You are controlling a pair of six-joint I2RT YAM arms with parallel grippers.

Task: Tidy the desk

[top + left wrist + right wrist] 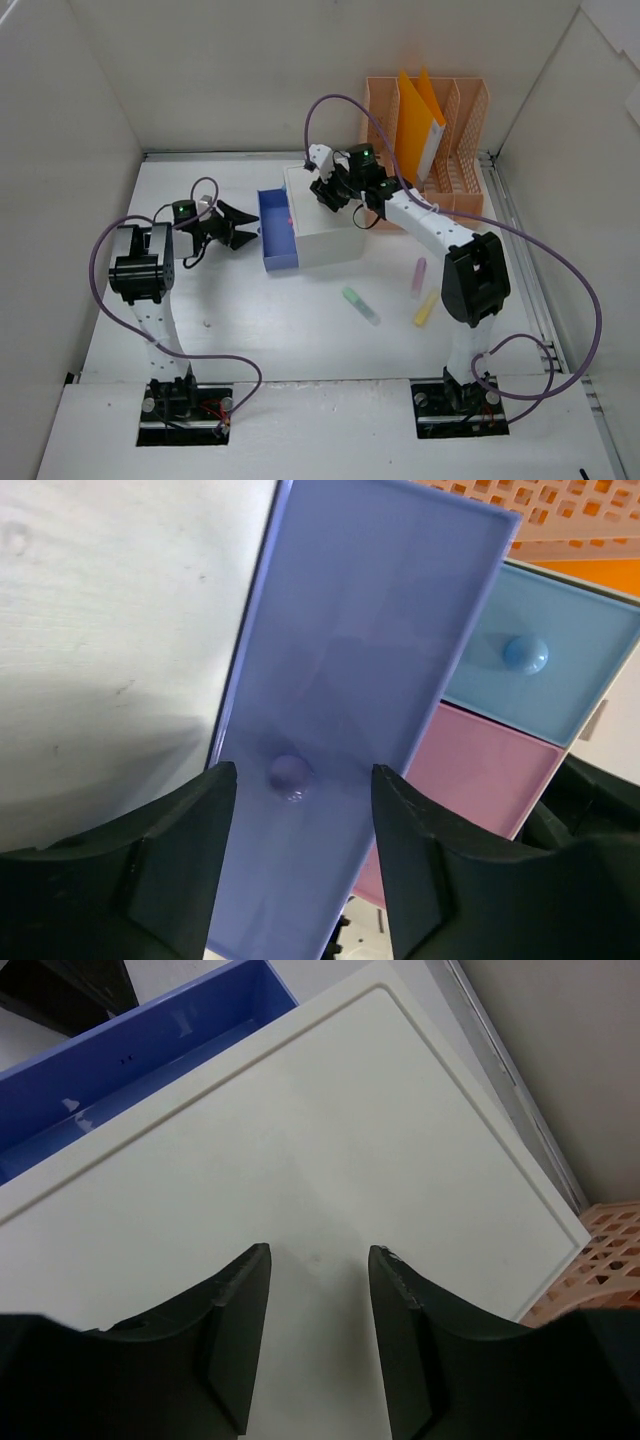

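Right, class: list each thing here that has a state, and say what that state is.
Dark blue drawer: pulled out.
Light blue drawer: shut.
Pink drawer: shut.
Left gripper: open, empty.
Right gripper: open, empty.
Orange folder: standing in rack.
Green highlighter: lying flat.
Pink highlighter: lying flat.
Yellow highlighter: lying flat.

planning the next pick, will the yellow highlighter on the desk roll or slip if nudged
The yellow highlighter looks like a short rounded stick lying flat on the desk, so a sideways nudge would probably roll it. It looks small and rigid, so likely light and stiff to lift. Its smooth-looking body might slip unless pinched mid-length.
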